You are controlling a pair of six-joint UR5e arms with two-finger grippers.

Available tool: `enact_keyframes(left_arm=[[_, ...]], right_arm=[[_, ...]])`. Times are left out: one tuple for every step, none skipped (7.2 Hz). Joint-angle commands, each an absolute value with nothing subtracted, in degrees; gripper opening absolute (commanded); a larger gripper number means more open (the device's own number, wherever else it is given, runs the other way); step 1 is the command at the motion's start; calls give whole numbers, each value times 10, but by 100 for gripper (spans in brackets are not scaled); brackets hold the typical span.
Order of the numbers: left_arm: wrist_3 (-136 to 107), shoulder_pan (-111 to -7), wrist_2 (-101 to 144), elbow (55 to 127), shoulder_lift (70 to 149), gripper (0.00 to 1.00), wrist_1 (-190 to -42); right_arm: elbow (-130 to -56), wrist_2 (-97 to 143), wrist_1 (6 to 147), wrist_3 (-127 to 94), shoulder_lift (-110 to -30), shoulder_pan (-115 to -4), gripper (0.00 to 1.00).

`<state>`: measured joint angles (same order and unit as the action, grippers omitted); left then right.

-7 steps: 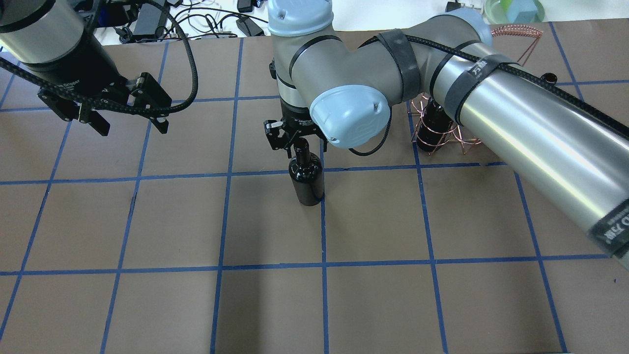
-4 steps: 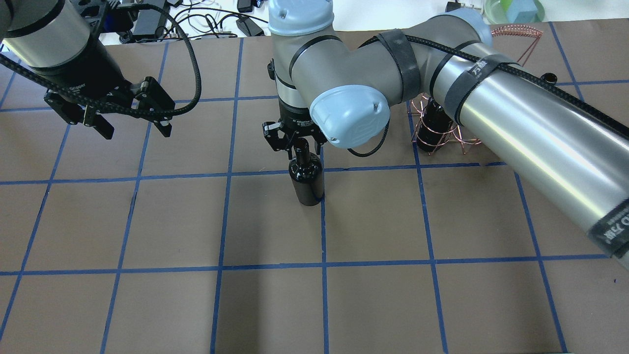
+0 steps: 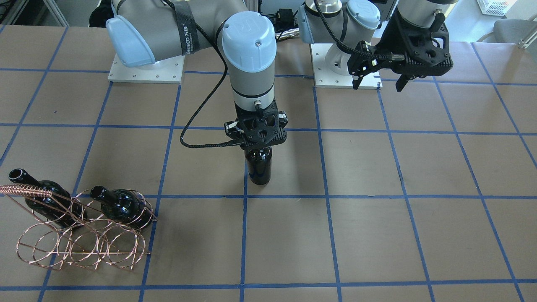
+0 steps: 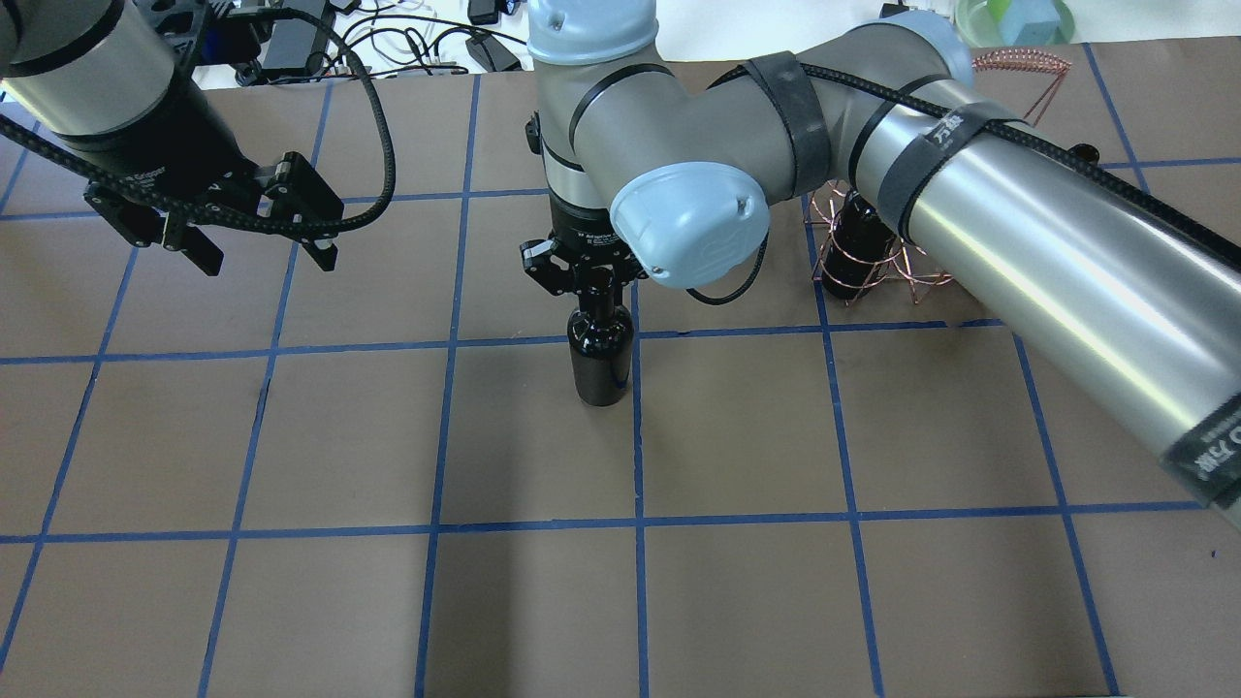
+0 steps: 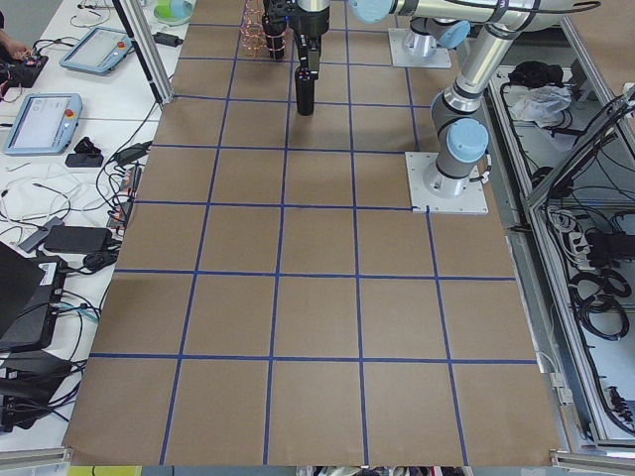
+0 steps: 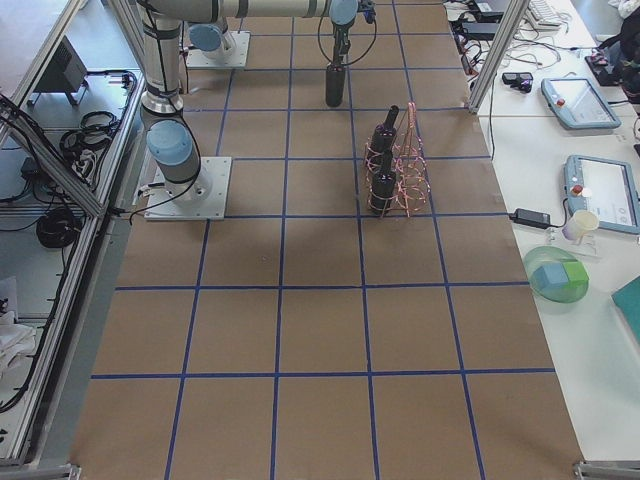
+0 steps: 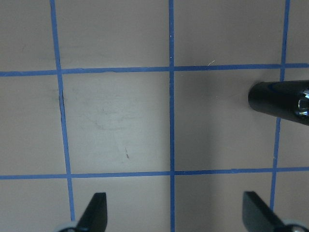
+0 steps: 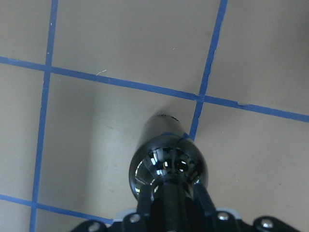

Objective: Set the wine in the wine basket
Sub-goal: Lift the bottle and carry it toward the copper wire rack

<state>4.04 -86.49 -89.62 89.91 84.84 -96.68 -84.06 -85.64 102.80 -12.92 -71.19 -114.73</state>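
Note:
The wine (image 4: 601, 359) is a glossy near-black bottle standing upright near the middle of the table, also seen in the front view (image 3: 258, 167). My right gripper (image 4: 593, 281) is shut on its narrow neck from above. In the right wrist view the fingers (image 8: 200, 198) flank the neck above the rounded shoulder (image 8: 166, 166). The wine basket (image 3: 79, 239), a copper wire rack with a coiled handle, sits apart on my right, mostly hidden behind my right arm in the overhead view (image 4: 873, 262). My left gripper (image 4: 264, 260) hovers open and empty at the far left.
Two other dark bottles (image 3: 121, 205) (image 3: 46, 197) lie in the basket's back hoops. A green bowl (image 4: 1013, 19) and cables lie beyond the far table edge. Both arm bases (image 3: 144, 69) stand at my side of the table.
My right gripper's fingers have drawn in on the bottle's neck, and the bottle has shifted slightly left. My left gripper barely moved.

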Motion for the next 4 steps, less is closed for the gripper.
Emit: enact_keyframes(left_arm=[[40,-865,-896,899,848,100,-967],[40,-865,-896,899,848,100,-968],[40,-861,-896,898,848,100,-965],[40,-860,-896,899,847,100,-965]], right_arm=[[-838,-861,1027,-125,-714,-1147,0],[-836,-872,1020,-119,-715,-1145,0],[-829,-874,1008,-109,-719,-1145,0],[-818,-883,990,-99,-720,-1138,0]])
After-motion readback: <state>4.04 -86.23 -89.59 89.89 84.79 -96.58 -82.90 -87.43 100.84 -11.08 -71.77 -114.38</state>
